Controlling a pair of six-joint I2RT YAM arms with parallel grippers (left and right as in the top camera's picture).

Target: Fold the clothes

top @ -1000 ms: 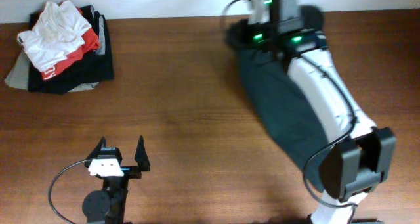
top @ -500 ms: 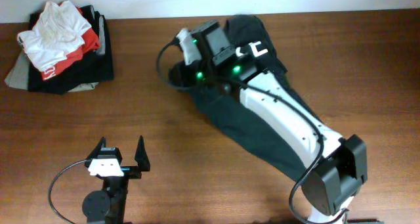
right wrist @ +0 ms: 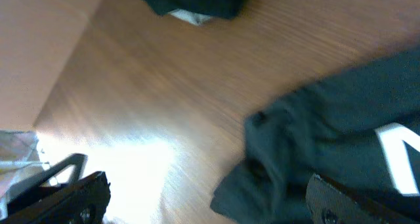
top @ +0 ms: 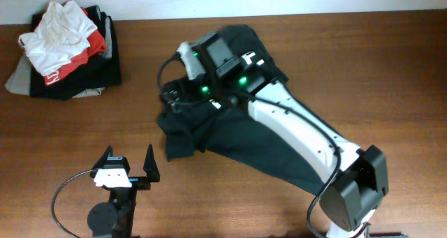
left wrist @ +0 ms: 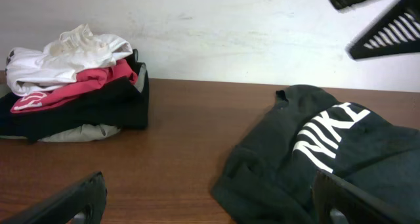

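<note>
A dark Nike garment [top: 230,144] lies crumpled and partly spread on the wooden table, its white lettering [left wrist: 327,142] facing up. My right gripper [top: 180,81] hovers above the garment's left end, open, with nothing between its fingers; in the right wrist view [right wrist: 213,198] the dark cloth [right wrist: 341,125] lies below the wide jaws. My left gripper [top: 128,161] rests at the front left, open and empty, just left of the garment's near corner [left wrist: 262,184]. In the left wrist view the right gripper's fingers [left wrist: 384,37] show high at the top right.
A pile of clothes [top: 66,49], white and red pieces on black ones, sits at the back left corner and shows in the left wrist view [left wrist: 72,86]. A pale wall [left wrist: 216,27] runs behind the table's far edge.
The right arm swung the dark garment from the back right to the middle of the table, then opened its jaws and let it go. The left arm has not moved.
</note>
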